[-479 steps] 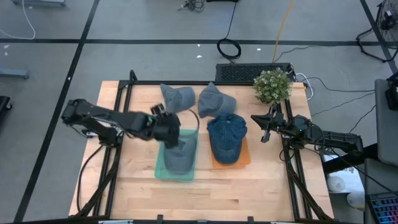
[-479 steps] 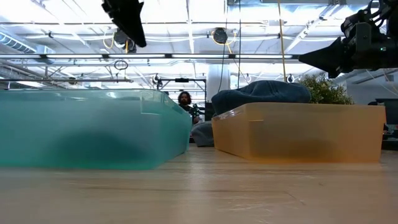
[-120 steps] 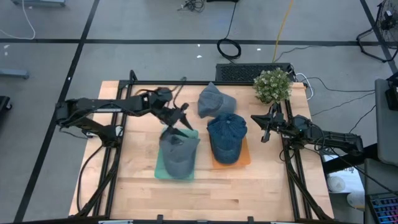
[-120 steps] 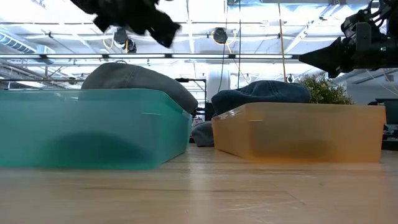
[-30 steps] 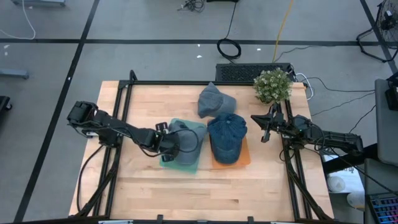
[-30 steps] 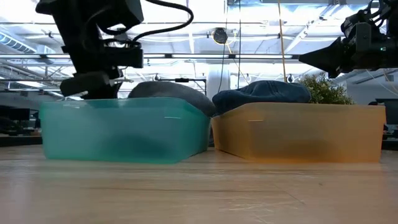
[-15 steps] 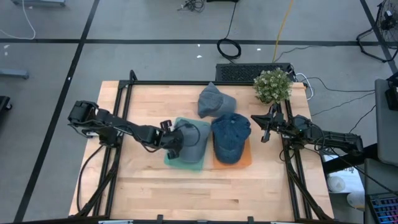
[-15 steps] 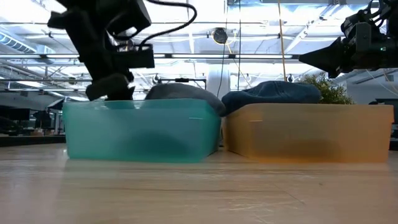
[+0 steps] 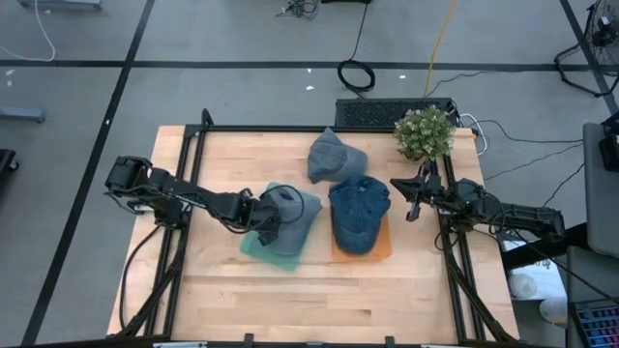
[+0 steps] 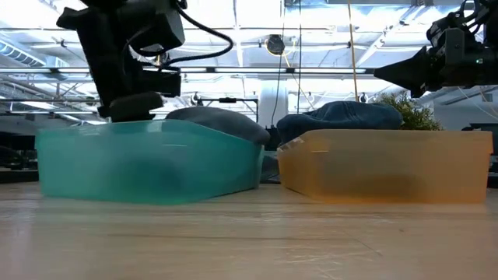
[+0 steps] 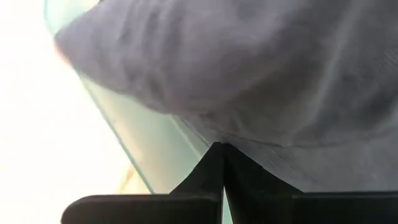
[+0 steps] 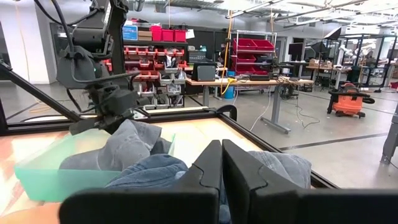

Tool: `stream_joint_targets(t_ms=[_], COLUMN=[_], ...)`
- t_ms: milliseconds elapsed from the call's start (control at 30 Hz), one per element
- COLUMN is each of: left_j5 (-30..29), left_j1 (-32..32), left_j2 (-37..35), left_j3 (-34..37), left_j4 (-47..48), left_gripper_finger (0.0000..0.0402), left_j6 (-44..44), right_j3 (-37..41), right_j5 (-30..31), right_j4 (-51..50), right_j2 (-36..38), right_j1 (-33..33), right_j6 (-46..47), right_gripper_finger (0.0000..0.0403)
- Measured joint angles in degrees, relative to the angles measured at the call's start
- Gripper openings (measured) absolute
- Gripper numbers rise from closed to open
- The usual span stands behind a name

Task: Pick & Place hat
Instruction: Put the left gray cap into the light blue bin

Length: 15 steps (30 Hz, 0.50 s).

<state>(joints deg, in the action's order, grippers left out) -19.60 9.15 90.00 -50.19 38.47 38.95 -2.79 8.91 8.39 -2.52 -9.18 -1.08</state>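
Observation:
A grey hat (image 9: 293, 211) lies in the teal bin (image 9: 253, 244), which stands askew on the table. My left gripper (image 9: 263, 218) is shut and reaches down into the bin's left part, its tips at the hat (image 11: 249, 74). A blue denim hat (image 9: 358, 208) fills the orange bin (image 9: 377, 249) beside it. Another grey-blue hat (image 9: 334, 157) lies on the table behind both bins. My right gripper (image 9: 410, 203) hovers shut at the table's right side, above and apart from the bins. My left gripper touches the grey hat's lower edge (image 11: 214, 138) with its shut fingertips, slanting down from the table's left side. I cannot tell whether any cloth is caught between them. The hat rests in the teal bin (image 11: 143, 143), its crown rising above the rim (image 10: 222, 120).
A potted plant (image 9: 424, 132) stands at the far right corner. Black frame rails (image 9: 193, 145) run along the table's left, far and right sides. Bare wood (image 9: 319, 300) stretches between the bins and the near edge.
My left gripper closed, went toward the table's right edge and then back left. The teal bin with the grey hat slid right with it, nudged the orange bin a little right, then came back and turned askew. The orange bin stays at its new place.

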Motion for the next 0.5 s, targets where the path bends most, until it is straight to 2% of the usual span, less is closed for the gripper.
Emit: stream_joint_targets(t_ms=[167,333,500], left_j5=[-0.4,-1.4,-1.2], left_j1=[0.2,1.5,4.1], left_j2=[0.0,-0.9,-2.8], left_j3=[0.0,-0.7,-6.7], left_j4=[5.8,8.3,12.4], left_gripper_finger=[0.0005,0.0003,0.0002], left_j6=[12.5,10.5,8.9], right_j3=[0.0,0.0,0.0], right_j5=[0.0,0.0,0.0], right_j4=[0.0,0.0,0.0], right_j2=[0.0,0.0,0.0], right_j1=[0.0,0.0,0.0], right_j6=[0.0,0.0,0.0], right_gripper_finger=[0.0,0.0,0.0])
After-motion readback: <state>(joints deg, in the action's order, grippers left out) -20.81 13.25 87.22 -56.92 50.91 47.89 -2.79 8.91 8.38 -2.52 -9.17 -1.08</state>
